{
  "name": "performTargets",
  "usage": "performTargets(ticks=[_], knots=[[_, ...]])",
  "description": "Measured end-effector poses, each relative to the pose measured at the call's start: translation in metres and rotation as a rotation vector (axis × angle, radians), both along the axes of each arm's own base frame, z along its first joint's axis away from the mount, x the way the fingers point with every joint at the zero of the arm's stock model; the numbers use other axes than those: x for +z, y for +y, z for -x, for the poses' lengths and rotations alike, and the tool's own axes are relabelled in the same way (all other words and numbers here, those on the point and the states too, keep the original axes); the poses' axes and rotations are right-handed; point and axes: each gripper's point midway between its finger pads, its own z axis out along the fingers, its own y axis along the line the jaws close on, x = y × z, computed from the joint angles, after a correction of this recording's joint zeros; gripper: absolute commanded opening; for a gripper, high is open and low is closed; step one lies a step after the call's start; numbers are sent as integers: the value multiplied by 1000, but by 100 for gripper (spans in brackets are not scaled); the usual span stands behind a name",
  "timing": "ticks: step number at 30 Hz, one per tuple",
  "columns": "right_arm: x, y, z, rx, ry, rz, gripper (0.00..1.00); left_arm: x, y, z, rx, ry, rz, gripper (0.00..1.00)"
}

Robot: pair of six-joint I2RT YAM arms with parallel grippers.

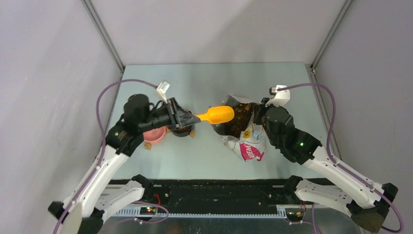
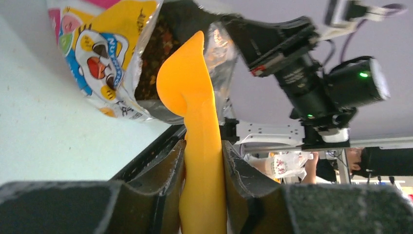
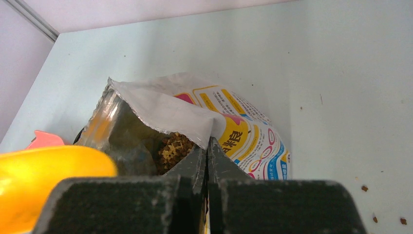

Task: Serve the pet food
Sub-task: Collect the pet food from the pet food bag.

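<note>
The pet food is brown kibble inside an open printed bag at mid-table. It also shows in the left wrist view and the right wrist view. My left gripper is shut on the handle of a yellow scoop, whose bowl sits at the bag's mouth. In the left wrist view the fingers clamp the scoop from both sides. My right gripper is shut on the bag's upper edge, with its fingers pinched on the foil and holding the mouth open.
A pink bowl and a dark bowl stand side by side under the left gripper. A few stray kibble bits lie on the pale table. Grey walls enclose the back and sides.
</note>
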Motion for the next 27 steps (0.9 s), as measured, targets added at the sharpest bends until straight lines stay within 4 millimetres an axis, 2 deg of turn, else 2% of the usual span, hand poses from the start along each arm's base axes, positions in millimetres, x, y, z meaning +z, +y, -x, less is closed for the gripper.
performTargets(ticks=[4, 8, 16, 24, 27], knots=[[0, 0, 0, 4, 0, -2, 0, -23, -18, -9, -21, 109, -107, 0], [1, 1, 1, 7, 0, -3, 0, -37, -28, -17, -3, 169, -201, 0], [1, 1, 1, 8, 0, -3, 0, -31, -39, -31, 89, 192, -389, 0], [1, 4, 3, 17, -1, -4, 0, -48, -54, -47, 160, 227, -594, 0], [1, 4, 3, 17, -1, -4, 0, -58, -65, -52, 166, 234, -665, 0]])
